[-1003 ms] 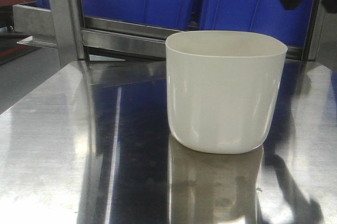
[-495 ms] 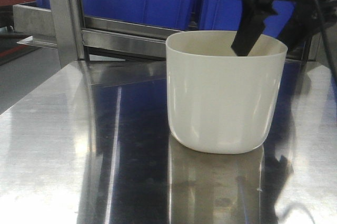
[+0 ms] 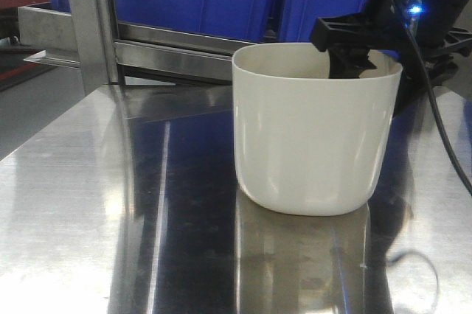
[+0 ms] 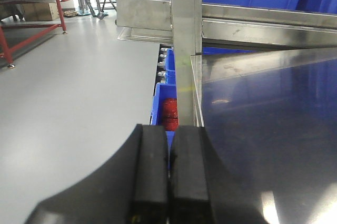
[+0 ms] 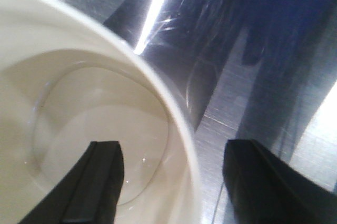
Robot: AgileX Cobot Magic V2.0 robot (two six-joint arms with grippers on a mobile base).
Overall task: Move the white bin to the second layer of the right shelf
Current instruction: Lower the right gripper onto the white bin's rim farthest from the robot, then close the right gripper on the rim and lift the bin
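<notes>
Right wrist view: the right gripper (image 5: 176,155) is hanging spread across the wall of the white bin (image 5: 79,92), one finger inside, one outside, ready for pinching. The bin is sitting on the shiny table (image 3: 81,181). The left gripper (image 4: 169,142) is resting pressed together.

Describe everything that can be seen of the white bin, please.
The white bin is a cream-white, glossy tub that looks plastic, rounded-square, slightly tapered, with plain walls and no handles. It stands upright and empty on the steel tabletop. The open right end effector straddles its rim, one finger inside, one outside; contact cannot be told.
</notes>
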